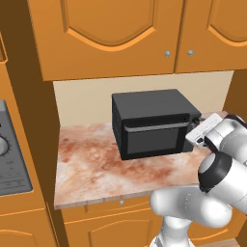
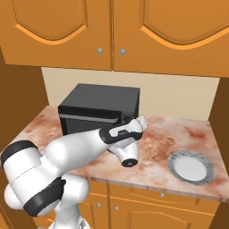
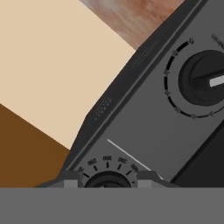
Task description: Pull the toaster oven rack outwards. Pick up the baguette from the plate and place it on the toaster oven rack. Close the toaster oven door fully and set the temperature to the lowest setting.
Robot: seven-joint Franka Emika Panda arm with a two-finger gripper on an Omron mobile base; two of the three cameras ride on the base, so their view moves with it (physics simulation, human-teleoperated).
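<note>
The black toaster oven (image 1: pixel 149 108) (image 2: pixel 100 100) stands at the back of the counter. Its toaster oven door (image 1: pixel 154 139) is shut, handle bar along the top edge. The toaster oven rack and the baguette are hidden. The plate (image 2: pixel 191 167) lies bare on the counter to the right. My gripper (image 1: pixel 194 121) (image 3: pixel 107 179) is at the control strip on the oven's right end. In the hand view its two fingertips (image 3: pixel 72 180) sit on either side of a numbered temperature knob (image 3: pixel 107 178), shut on it. A second knob (image 3: pixel 203 81) with a white pointer sits further along the strip.
Wall cabinets (image 1: pixel 111 34) hang low above the oven. A tall wooden panel (image 1: pixel 29 120) bounds the counter on the left, with a stove (image 1: pixel 9 154) beyond it. Marbled counter (image 1: pixel 91 169) lies open in front of and left of the oven.
</note>
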